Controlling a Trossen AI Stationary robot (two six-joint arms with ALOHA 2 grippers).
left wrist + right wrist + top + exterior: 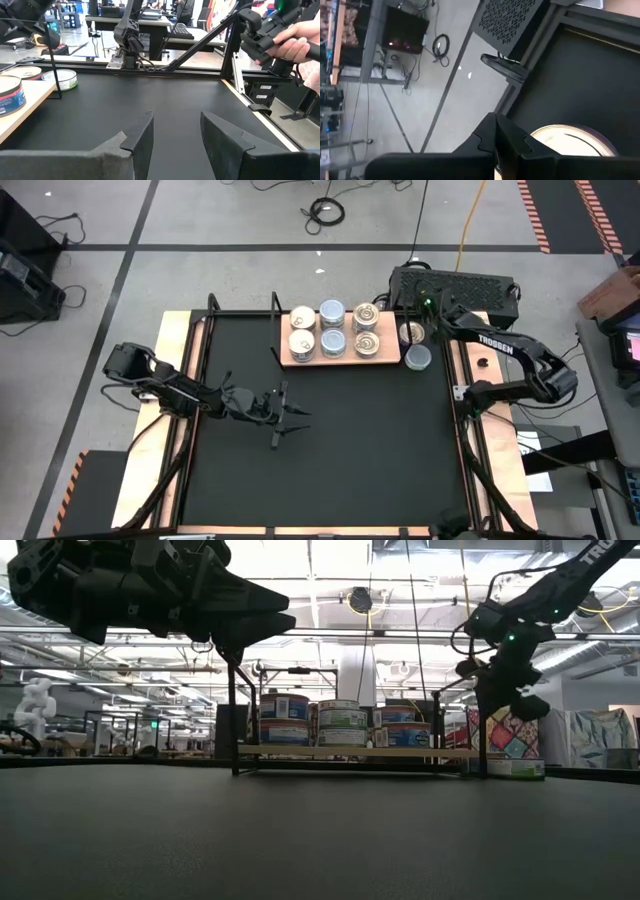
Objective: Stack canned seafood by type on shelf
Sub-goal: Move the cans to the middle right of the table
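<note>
— Colours on the shelf (340, 360)?
— Light-brown board; tins (331, 313) topped pale blue, cream and gold.
— By the right gripper (424, 321)?
— A cream tin (410, 333), a grey-blue tin (418, 358), black tabletop (350, 440).

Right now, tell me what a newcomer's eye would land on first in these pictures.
First, the light-brown wooden shelf board at the far edge of the black tabletop, loaded with short round metal seafood tins stacked in columns. Two more round tins sit on the table just right of it, under the right gripper, fingers shut. The left gripper hovers mid-table, fingers parted, holding nothing.
</note>
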